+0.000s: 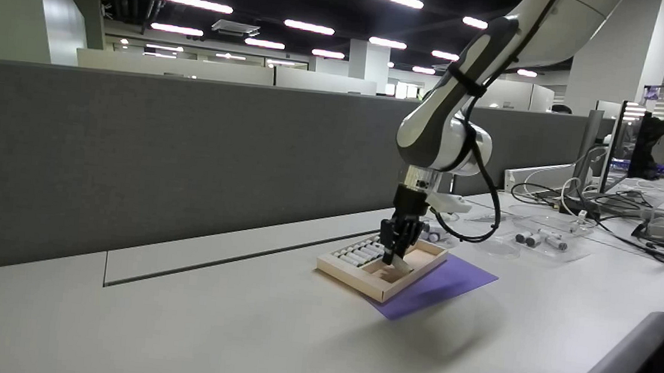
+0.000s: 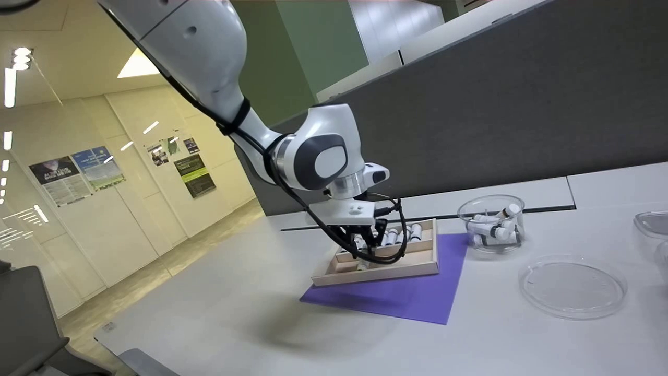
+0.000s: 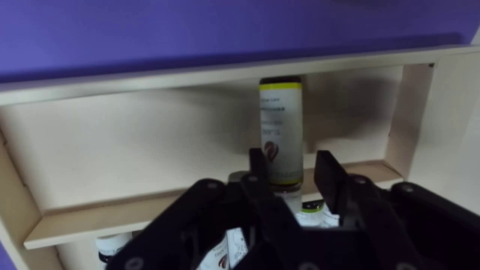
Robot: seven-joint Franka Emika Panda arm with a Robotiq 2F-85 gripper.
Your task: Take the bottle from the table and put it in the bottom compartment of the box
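Observation:
The bottle (image 3: 281, 127) has a white label with yellow bands and a dark end. It lies tilted in the front compartment of the light-wood box (image 3: 180, 79), its cap end over the divider slat; it also shows in both exterior views (image 1: 402, 265) (image 2: 363, 265). The box shows in both exterior views (image 1: 354, 277) (image 2: 381, 273) on the table (image 1: 175, 329). My gripper (image 3: 290, 157) is over the box, its fingers on either side of the bottle's cap end. The left finger is against or close to the bottle; a gap shows at the right finger.
Several white-labelled bottles (image 2: 416, 233) lie in the box's back compartment. A purple mat (image 2: 402, 303) lies partly under the box. A clear beaker (image 2: 516, 201) with bottles and a clear round dish (image 2: 574, 313) stand beside it. A grey partition (image 1: 189, 168) runs behind.

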